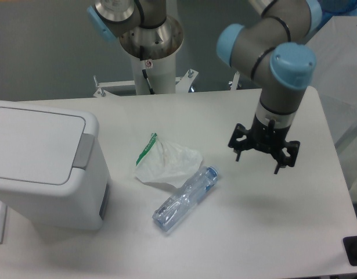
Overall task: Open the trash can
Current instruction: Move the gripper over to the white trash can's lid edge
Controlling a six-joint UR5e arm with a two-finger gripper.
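The trash can (44, 165) is a large white boxy bin at the left of the table. Its flat lid lies shut, with a grey push tab (82, 152) on its right edge. My gripper (258, 163) hangs above the table's right half, far to the right of the trash can. Its black fingers (238, 154) point down, spread apart, with nothing between them.
A crumpled white plastic bag with a green edge (165, 161) lies mid-table. A clear plastic bottle with a blue cap (185, 198) lies just right of and below it. The arm's base column (150, 46) stands behind the table's far edge.
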